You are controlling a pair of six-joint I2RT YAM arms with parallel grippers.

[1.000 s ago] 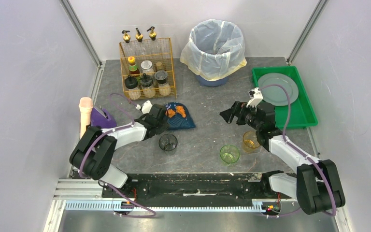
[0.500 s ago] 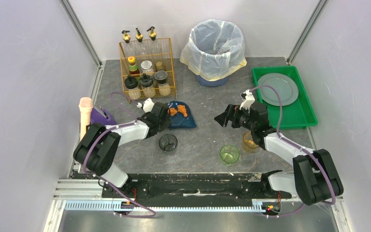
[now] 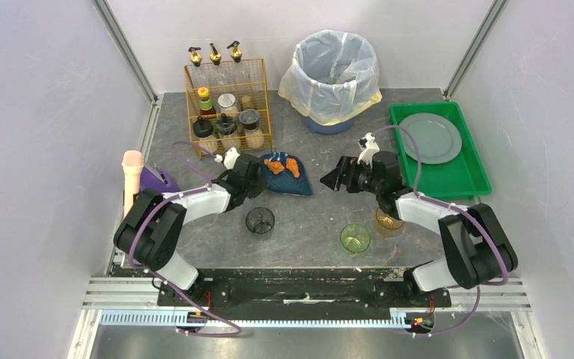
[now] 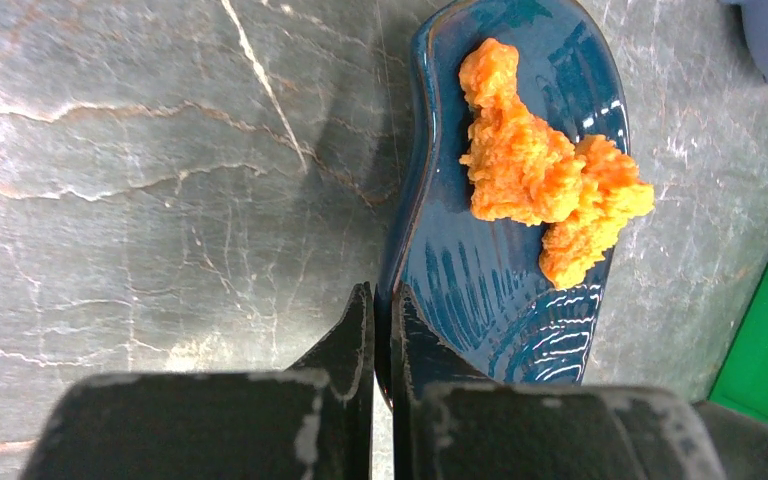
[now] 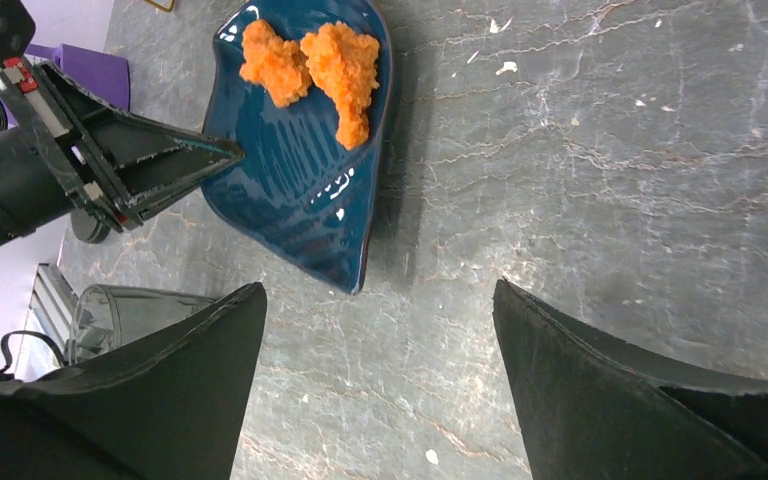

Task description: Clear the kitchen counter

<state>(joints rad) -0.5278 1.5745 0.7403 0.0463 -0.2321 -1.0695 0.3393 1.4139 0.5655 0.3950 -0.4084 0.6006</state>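
- We find the left hand (image 4: pixel 383 300) clamped on the near rim of the blue dish (image 4: pixel 480 290), with its fingers almost together and the rim pinched between them
- The dish carries orange food scraps (image 4: pixel 540 180) and lies left of centre on the surface (image 3: pixel 314 217), just in front of the wire rack (image 3: pixel 228 105); we cannot tell whether it rests flat or is slightly raised
- The right hand (image 5: pixel 380 300) has its fingers wide apart and holds nothing; it hovers near the dish's right side, pointing toward it
- The surface spans the whole work area; it also bears a dark glass (image 3: pixel 260 221), a green glass (image 3: pixel 355 238) and an amber glass (image 3: pixel 387 221) near the front, the lined bin (image 3: pixel 336 71) at the far edge, and the green tray (image 3: pixel 448 191) with a grey plate (image 3: pixel 430 137) at the right
- We judge the step in hand to be removal of the soiled dish, with the grasp made and the lift not yet completed
- The next move calls for a level lift toward the bin and a controlled tilt to shed the scraps; a one-sided rim grip may let the dish pivot, so we advise support from the right hand
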